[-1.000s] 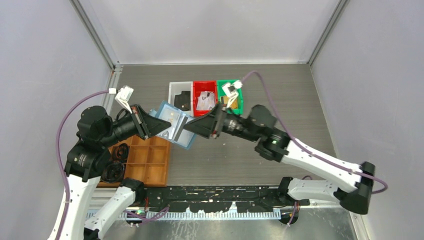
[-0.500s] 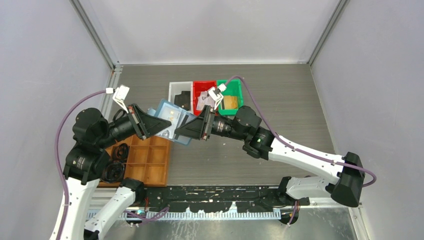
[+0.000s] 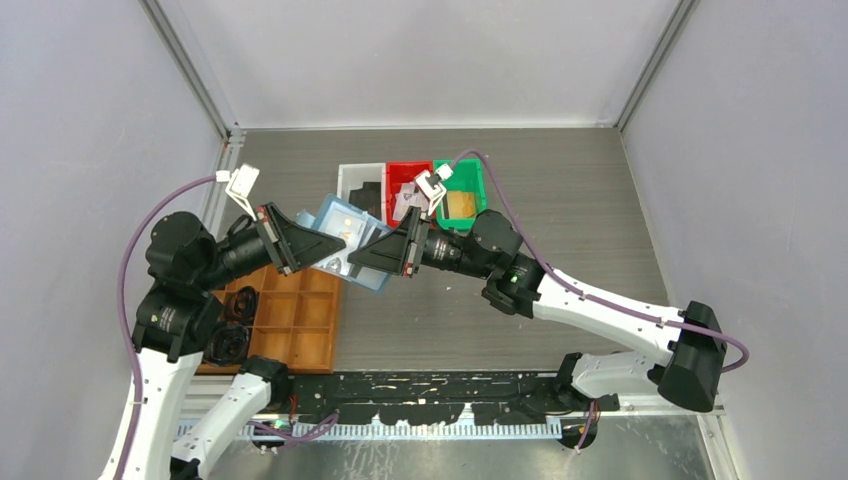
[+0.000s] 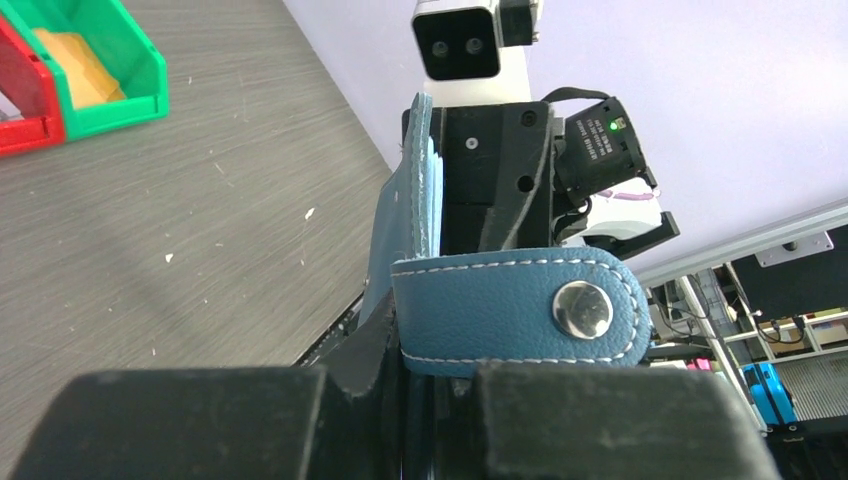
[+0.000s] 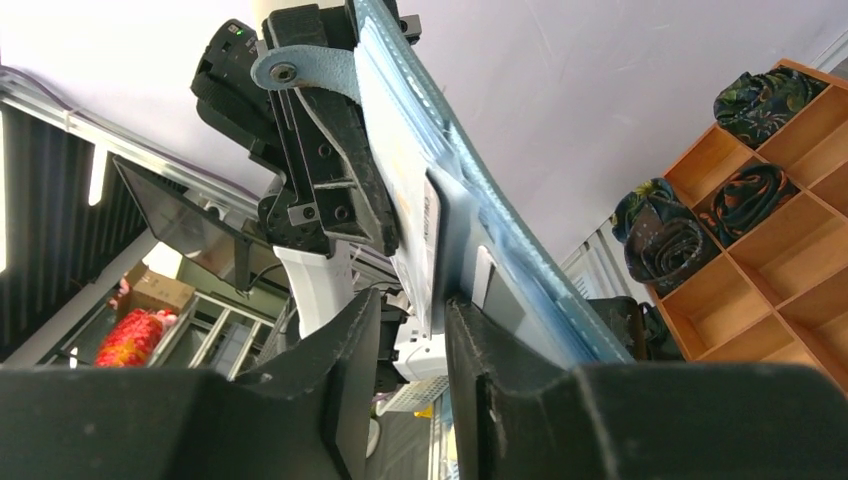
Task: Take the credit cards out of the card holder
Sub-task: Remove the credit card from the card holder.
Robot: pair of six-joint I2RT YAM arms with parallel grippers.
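Observation:
The light blue card holder (image 3: pixel 333 216) hangs open in the air over the table's middle left, and my left gripper (image 3: pixel 342 243) is shut on it. In the left wrist view its snap tab (image 4: pixel 505 308) lies across my left gripper (image 4: pixel 432 400). My right gripper (image 3: pixel 352 263) meets the holder from the right. In the right wrist view a pale credit card (image 5: pixel 424 232) sticks out of a pocket of the card holder (image 5: pixel 440 165) and reaches between the fingers of my right gripper (image 5: pixel 413 312). A gap shows beside the card, so the jaws stand open.
White bin (image 3: pixel 352 178), red bin (image 3: pixel 405 172) and green bin (image 3: pixel 470 180) stand in a row at the back, holding a black, a white and a gold-tan card. An orange-brown compartment tray (image 3: pixel 297 325) with dark coiled items lies at the near left.
My right gripper has moved left up to the card holder and its jaws have narrowed around the card's edge. The left gripper has kept hold, shifting only slightly.

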